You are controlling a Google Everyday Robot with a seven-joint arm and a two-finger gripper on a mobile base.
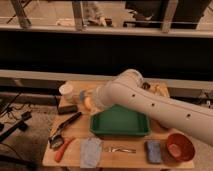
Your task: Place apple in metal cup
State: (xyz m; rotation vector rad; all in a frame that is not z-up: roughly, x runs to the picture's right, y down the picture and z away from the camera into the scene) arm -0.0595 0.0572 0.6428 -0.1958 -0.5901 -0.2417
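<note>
The apple point(88, 103) shows as a small yellow-orange round shape above the left of the table, just behind the green tray's left corner. My gripper point(95, 100) is at the end of the big white arm point(150, 102), right against the apple. The arm's wrist hides most of it, but it holds the apple up off the table. The metal cup point(146, 86) peeks out dark behind the arm at the table's back right, well away from the apple.
A green tray point(120, 131) fills the table's middle. A white cup point(66, 91) and a grey-blue cup point(82, 94) stand at the back left. A red bowl point(179, 146), blue sponge point(153, 151), fork point(120, 149), grey cloth point(91, 151) and an orange carrot-like item point(64, 149) line the front.
</note>
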